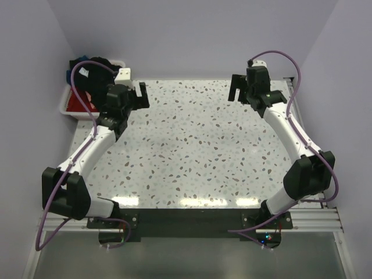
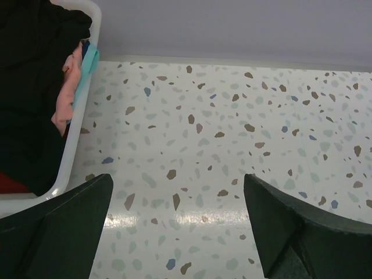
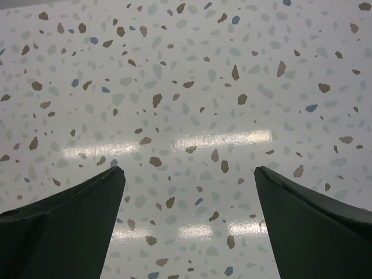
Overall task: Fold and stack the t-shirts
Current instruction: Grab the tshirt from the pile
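the t-shirts (image 1: 81,93) lie bundled together in a white bin (image 1: 63,106) at the far left corner of the speckled bench (image 1: 192,151), none of them spread out or folded. in the left wrist view the black t-shirt (image 2: 29,87) covers most of the heap, the salmon-pink t-shirt (image 2: 65,96) spills against the bin's rim (image 2: 75,136) next to a strip of teal cloth (image 2: 88,68), and a bit of the red t-shirt (image 2: 11,183) shows at the near end. the left end effector (image 1: 141,96) hangs just beside the bin, above the bench, with its fingers (image 2: 70,215) spread wide and nothing between them. the right end effector (image 1: 238,92) is up over the far right part of the bench, well apart from the bin. its fingers (image 3: 70,215) are also spread wide, and only bare bench surface shows in the gap.
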Controlling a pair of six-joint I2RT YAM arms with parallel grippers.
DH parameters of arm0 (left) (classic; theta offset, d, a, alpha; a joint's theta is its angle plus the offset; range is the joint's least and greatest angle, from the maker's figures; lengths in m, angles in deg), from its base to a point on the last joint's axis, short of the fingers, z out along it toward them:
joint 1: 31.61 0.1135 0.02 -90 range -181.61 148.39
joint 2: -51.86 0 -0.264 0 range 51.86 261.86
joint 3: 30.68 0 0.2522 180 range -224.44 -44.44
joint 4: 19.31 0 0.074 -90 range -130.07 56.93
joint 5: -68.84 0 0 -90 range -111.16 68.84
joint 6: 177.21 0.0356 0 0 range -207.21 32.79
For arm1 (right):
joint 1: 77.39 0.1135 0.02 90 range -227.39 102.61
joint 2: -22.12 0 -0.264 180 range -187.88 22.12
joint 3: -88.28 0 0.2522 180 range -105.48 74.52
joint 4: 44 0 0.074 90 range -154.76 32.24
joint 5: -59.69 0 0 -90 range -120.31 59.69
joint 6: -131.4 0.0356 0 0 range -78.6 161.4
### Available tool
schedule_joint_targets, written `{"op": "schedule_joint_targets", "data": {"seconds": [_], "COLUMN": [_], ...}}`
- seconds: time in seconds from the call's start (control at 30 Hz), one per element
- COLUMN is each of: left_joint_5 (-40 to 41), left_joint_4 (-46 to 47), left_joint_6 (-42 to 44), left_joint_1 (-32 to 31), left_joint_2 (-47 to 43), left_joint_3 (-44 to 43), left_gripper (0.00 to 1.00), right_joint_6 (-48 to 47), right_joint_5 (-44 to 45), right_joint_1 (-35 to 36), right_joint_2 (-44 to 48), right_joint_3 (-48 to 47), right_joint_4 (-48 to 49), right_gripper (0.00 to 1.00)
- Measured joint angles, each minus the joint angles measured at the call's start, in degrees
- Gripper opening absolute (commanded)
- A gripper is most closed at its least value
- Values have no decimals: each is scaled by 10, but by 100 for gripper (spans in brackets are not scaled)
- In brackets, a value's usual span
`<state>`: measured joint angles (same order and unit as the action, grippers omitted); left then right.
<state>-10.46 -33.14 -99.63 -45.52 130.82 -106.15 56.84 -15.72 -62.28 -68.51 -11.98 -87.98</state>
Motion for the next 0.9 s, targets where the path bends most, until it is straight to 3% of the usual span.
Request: {"op": "schedule_joint_targets", "data": {"seconds": [0.23, 0.43, 0.7, 0.9], "left_joint_5": [44, 93, 149, 137], "left_joint_4": [0, -30, -90, -136], "left_joint_6": [0, -9, -36, -99], "left_joint_1": [-2, -1, 34, 105], "left_joint_2": [1, 55, 158, 228], "left_joint_3": [0, -50, -165, -251], "left_gripper": [100, 73, 67, 47], "right_joint_6": [-6, -7, -5, 0], "right_joint_5": [10, 12, 4, -8], "right_joint_1": [0, 0, 0, 0], "right_joint_2": [-2, -7, -50, -64], "right_joint_3": [-14, -17, -30, -38], "right_joint_4": [-2, 0, 2, 3], "right_gripper": [99, 98, 98, 98]}}
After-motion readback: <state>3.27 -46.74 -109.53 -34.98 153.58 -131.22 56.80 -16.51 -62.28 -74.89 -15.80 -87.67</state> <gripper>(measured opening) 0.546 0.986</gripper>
